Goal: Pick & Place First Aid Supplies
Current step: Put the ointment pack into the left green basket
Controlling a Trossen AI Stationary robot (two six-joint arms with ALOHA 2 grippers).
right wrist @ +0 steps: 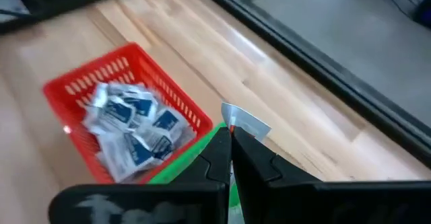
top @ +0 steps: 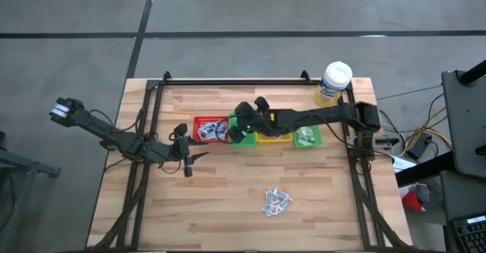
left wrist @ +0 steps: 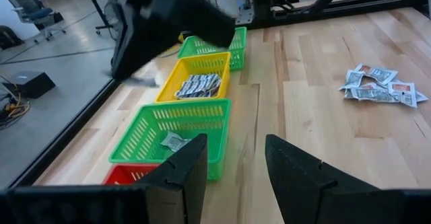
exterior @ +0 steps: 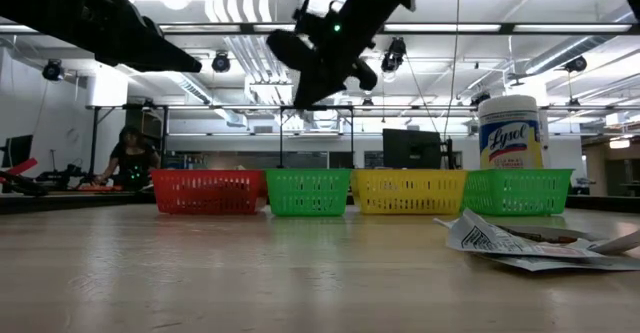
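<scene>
Four small bins stand in a row at the table's far middle: red, green, yellow, green. The red bin holds white packets with blue print. The yellow bin holds grey strip packets, and the near green bin holds one packet. A loose pile of first aid supplies lies on the wood nearer the front. My right gripper hangs over the red and green bins, shut on a small white packet. My left gripper waits open at the left, touching nothing. My right gripper pinches one small white packet by its edge between its two fingertips. The rest of the packet sticks out beyond the tips. The fingers slant down from the table's right side. The packet is lifted clear, above the green bin's rim beside the red bin.
A white-capped bottle with a yellow label stands at the far right corner behind the bins. A black frame runs along the table's far edge and down its sides. Bare wood lies between the bins and the pile. A person sits far behind the table.
</scene>
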